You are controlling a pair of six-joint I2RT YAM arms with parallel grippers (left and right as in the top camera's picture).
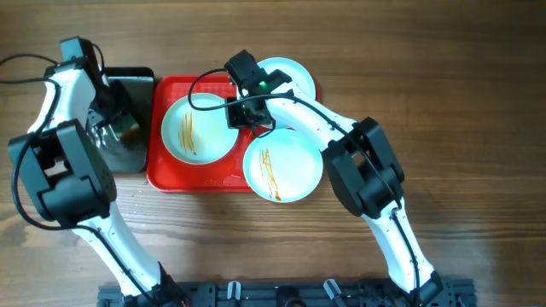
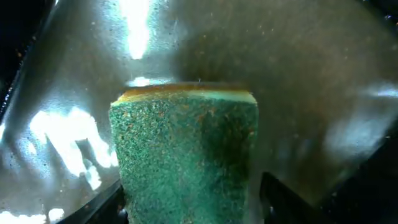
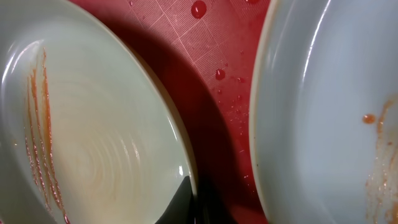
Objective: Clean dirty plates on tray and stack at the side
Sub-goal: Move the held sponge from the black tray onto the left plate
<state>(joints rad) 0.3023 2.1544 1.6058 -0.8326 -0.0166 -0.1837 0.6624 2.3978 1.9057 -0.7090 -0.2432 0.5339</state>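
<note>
Near plate: a pale plate (image 1: 283,166) lies closest to the robot's base, at the red tray's (image 1: 162,175) near right corner, its rim hanging over the tray's edge. Orange-red sauce streaks cross its middle.

Tray: it holds the dirty plates. The right wrist view shows droplets on a ribbed strip of it between two plate rims.

Left plate: a cream plate (image 1: 196,128) sits on the tray's left half, with thin orange streaks left of its centre.

Right gripper (image 1: 247,115): it is low over the tray, between the left plate and the near plate. A dark fingertip shows just at a plate's rim in the wrist view. The jaws are closed.

Far plate: a third pale plate (image 1: 290,77) lies at the tray's far right corner, largely covered by the right arm.

Basin: a dark, wet metal basin (image 1: 128,158) stands just left of the tray.

Left gripper (image 1: 122,128): it is down inside the basin, jaws closing around a green scouring sponge (image 2: 186,149) with a yellow backing edge, resting against the basin's wet surface.
</note>
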